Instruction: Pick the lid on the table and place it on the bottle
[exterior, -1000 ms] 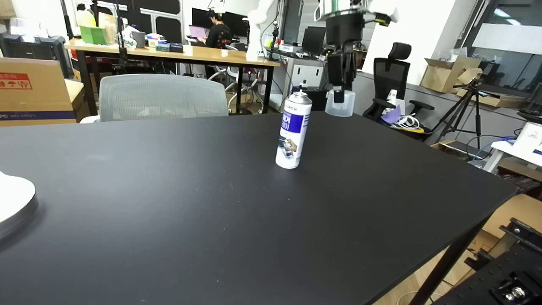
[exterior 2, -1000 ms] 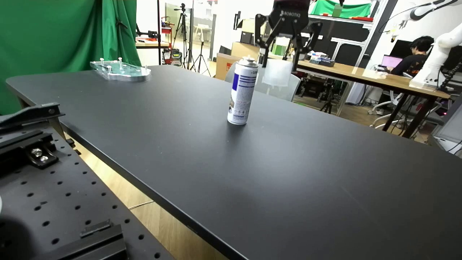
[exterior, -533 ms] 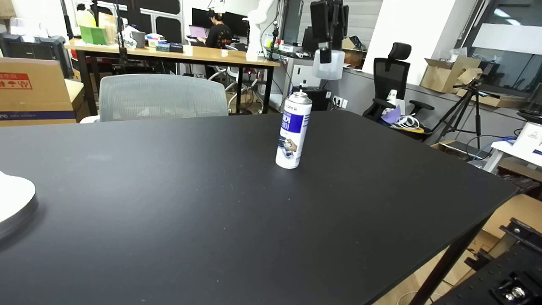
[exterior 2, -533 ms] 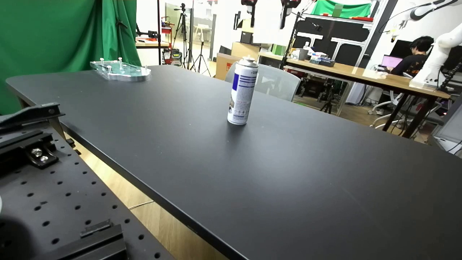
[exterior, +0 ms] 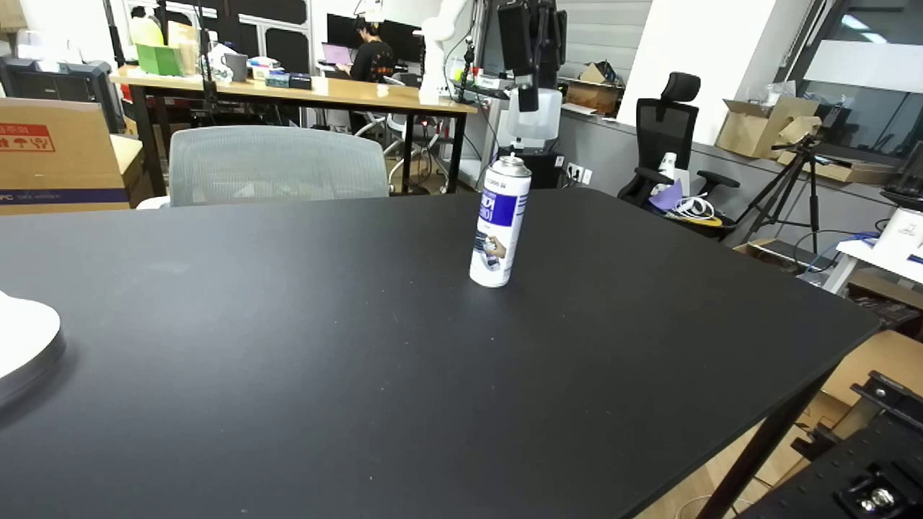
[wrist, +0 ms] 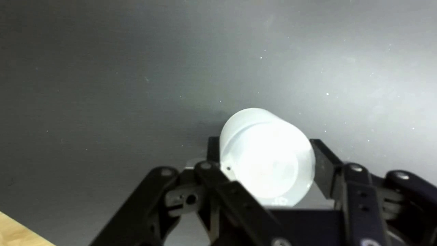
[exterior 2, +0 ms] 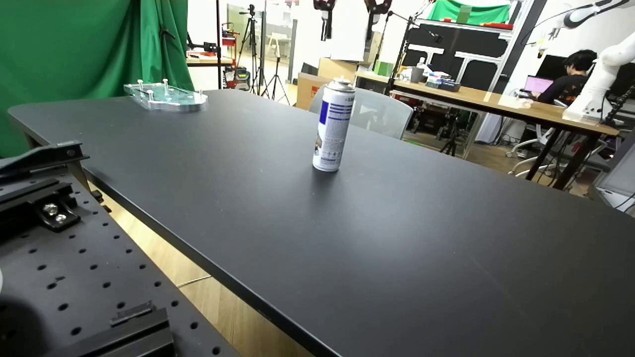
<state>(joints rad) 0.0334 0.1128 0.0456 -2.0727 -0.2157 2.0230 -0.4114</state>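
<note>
Cluttered workroom (exterior: 699,50). 1 black counter (exterior: 288,360), matte, lightly speckled, carrying the bottle (exterior: 500,223). Behind the bottle in both exterior views: 1 long wooden desk (exterior: 332,88), 1 grey mesh chair (exterior: 277,164). 1 pincer (wrist: 266,151), up in the air and apart from the bottle, gripping the lid (wrist: 269,164). 1 bottle, white with blue label, upright. 1 lid, translucent white, held in the pincer, higher than the bottle's top in both exterior views.

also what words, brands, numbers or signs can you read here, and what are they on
"PC": box in an exterior view, blue band, cut off; rest blurred.
Handling symbols: its red label; characters above too small.
Bottle: lettering too blurred to read surely.
Lid: marks too blurred.
Elsewhere: nothing legible.
</note>
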